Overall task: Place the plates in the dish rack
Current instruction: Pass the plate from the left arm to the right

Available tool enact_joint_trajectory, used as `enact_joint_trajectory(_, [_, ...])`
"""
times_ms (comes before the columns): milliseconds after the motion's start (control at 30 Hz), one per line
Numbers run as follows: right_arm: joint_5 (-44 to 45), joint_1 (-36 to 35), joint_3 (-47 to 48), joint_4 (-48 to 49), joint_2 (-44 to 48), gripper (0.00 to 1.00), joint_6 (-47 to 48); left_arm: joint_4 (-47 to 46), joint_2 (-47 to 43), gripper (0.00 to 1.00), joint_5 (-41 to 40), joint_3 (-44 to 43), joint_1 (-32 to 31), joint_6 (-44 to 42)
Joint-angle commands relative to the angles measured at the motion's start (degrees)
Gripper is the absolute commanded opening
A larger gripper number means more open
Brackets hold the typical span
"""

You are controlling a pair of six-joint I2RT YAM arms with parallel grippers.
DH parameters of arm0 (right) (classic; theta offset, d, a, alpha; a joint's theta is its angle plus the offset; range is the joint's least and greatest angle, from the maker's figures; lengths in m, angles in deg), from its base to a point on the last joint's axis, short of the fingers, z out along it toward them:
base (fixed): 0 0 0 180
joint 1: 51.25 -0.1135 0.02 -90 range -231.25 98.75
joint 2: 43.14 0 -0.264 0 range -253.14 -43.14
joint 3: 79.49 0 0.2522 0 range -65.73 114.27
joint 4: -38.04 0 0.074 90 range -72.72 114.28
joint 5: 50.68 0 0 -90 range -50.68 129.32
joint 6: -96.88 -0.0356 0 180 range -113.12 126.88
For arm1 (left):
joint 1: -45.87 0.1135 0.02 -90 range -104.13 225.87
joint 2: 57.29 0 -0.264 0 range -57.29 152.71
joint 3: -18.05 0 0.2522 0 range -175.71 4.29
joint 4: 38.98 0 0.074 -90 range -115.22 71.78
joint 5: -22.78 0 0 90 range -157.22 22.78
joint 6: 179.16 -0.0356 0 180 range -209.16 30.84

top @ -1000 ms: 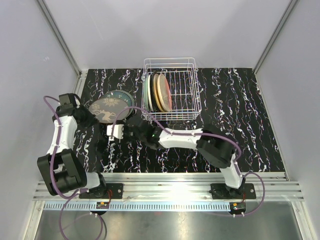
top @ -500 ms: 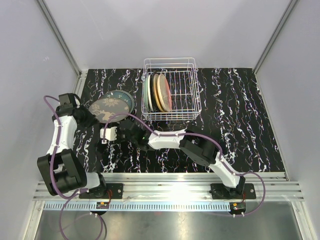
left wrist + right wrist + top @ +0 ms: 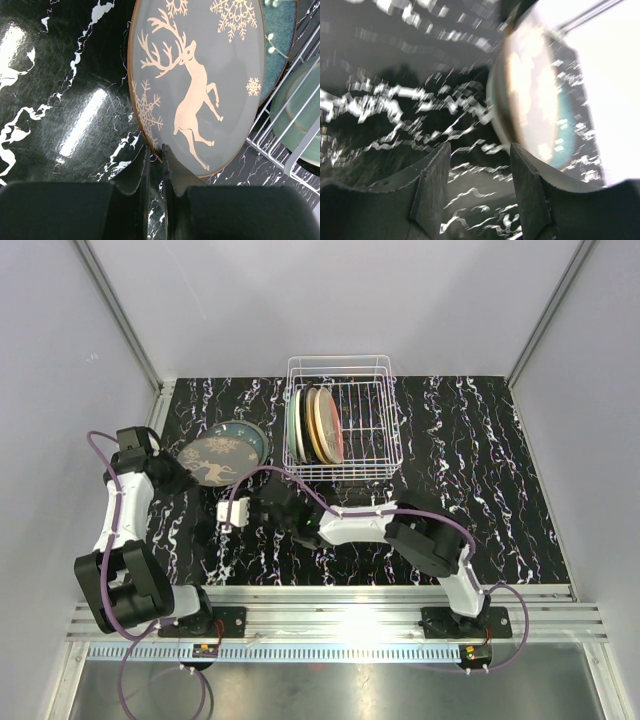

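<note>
Nearest, the right gripper (image 3: 479,150) hangs over the black marbled table (image 3: 480,460), its fingers spread with nothing between them. At its 10 o'clock the left gripper (image 3: 155,150) pinches the near rim of the grey reindeer plate (image 3: 213,460), which overlaps a teal plate (image 3: 250,432) at its 1 o'clock. Farther, at 2 o'clock, the white dish rack (image 3: 350,468) holds standing plates (image 3: 318,425) along its left side.

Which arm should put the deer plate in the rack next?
Right, after a handover. The left gripper is shut on the deer plate at its rim. The right gripper is open, holding nothing.
</note>
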State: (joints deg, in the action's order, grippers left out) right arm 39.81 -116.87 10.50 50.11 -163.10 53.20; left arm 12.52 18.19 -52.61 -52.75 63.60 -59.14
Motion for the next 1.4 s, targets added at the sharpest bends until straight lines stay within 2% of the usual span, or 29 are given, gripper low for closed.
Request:
enact_joint_trajectory(0, [-2.69,-0.20,-0.47,6.43,6.58,0.58,-2.12,-1.08,-0.42,0.00,4.20,-2.64,0.02,-1.54])
enact_joint_trajectory(267, [-3.48,0.15,10.16,0.91,-2.36,0.65,-0.89,-1.70,-1.83,0.00,5.87,-1.41,0.02,-1.11])
enact_joint_trajectory(667, [-3.74,1.90,25.63,-5.96,-13.18,0.65,-0.80,-1.08,-2.18,0.00,7.45,-1.68,0.02,-1.28])
enact_joint_trajectory(767, [-2.25,1.82,26.69,-5.79,-14.42,0.57,-0.62,-1.35,-2.27,0.00,8.42,-1.76,0.02,-1.02])
enact_joint_trajectory(933, [1.35,1.82,26.78,-3.59,-15.21,0.39,1.48,-1.70,-2.36,0.00,9.82,-1.68,0.02,-0.58])
enact_joint_trajectory(1133, [1.53,1.90,25.47,-2.18,-14.25,0.26,1.58,-2.23,-1.74,0.00,11.22,-2.82,0.28,0.39])
enact_joint_trajectory(1200, [0.92,1.90,24.94,-2.36,-13.63,0.20,1.57,-2.23,-1.22,0.07,12.02,-3.96,0.46,0.83])
enact_joint_trajectory(1267, [0.48,1.82,25.02,-2.36,-13.11,0.10,1.40,-2.32,-1.04,0.10,12.46,-5.10,0.89,1.18])
enact_joint_trajectory(1367, [0.30,1.55,24.32,-2.09,-12.05,0.06,1.05,-2.67,-0.60,0.18,14.73,-6.42,2.30,1.88])
